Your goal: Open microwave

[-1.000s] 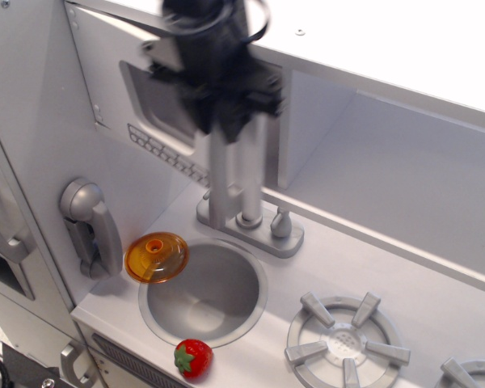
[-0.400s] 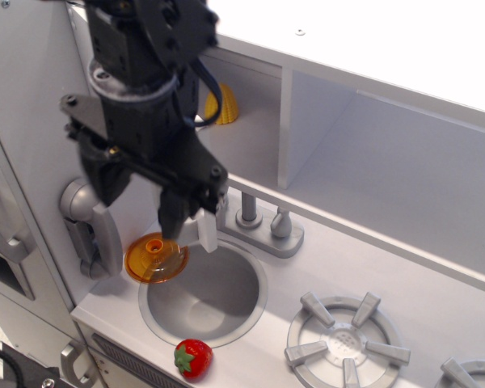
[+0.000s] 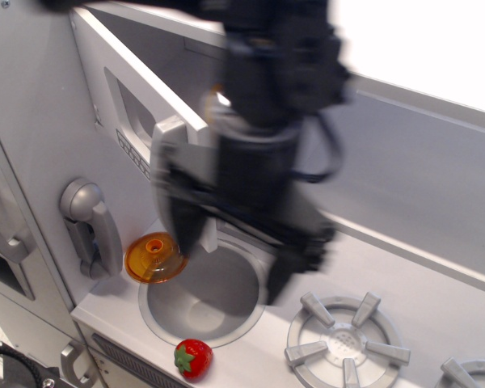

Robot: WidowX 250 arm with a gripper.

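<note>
The microwave door (image 3: 105,89) is light grey with a dark window (image 3: 132,107) and a row of small buttons (image 3: 134,150). It stands swung out from its compartment at the upper left. Its long grey handle (image 3: 170,133) runs down the door's free edge, and the arm covers its lower part. My gripper (image 3: 230,252) is black and motion-blurred, hanging over the sink just right of the handle. Its two fingers (image 3: 180,230) are spread wide with nothing between them. The inside of the microwave is mostly hidden behind the arm.
An orange lid (image 3: 154,258) leans at the sink's (image 3: 196,303) left rim. A toy strawberry (image 3: 192,357) lies at the counter's front edge. A grey phone (image 3: 89,226) hangs on the left wall. A stove burner (image 3: 344,342) is at the right.
The microwave door has swung out from nearly shut to well open. My arm moved right and down, over the sink. The faucet and the yellow object inside are now hidden.
</note>
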